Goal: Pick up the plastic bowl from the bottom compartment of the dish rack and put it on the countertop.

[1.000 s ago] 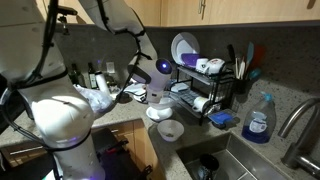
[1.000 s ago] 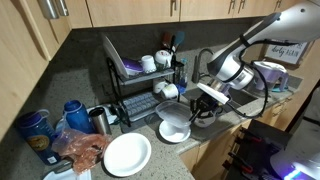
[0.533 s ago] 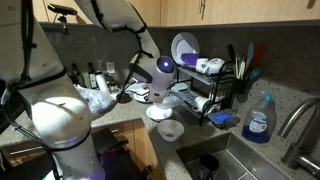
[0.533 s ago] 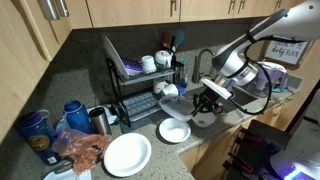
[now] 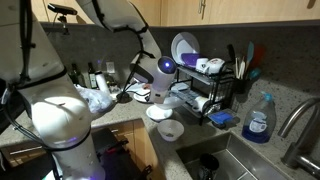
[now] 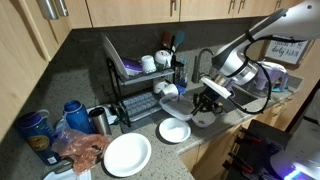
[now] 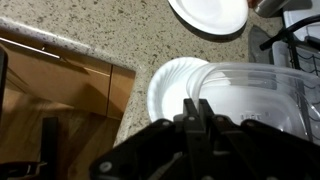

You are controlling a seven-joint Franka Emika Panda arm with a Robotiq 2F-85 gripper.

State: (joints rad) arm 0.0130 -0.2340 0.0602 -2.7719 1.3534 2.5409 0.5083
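The gripper [image 7: 205, 128] is clenched on the rim of the clear plastic bowl [image 7: 258, 95], at the lower right of the wrist view. The bowl sits over the speckled stone surface [image 7: 90, 32], partly covering a white round dish [image 7: 172, 92] and the black wire dish rack [image 6: 135, 105].

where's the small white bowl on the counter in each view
In an exterior view: white bowl low centre, at the counter edge.
In an exterior view: bowl low centre, right of the white plate.
Wrist view: bowl centre, partly under the clear plastic bowl.
Landmark: the black dish rack.
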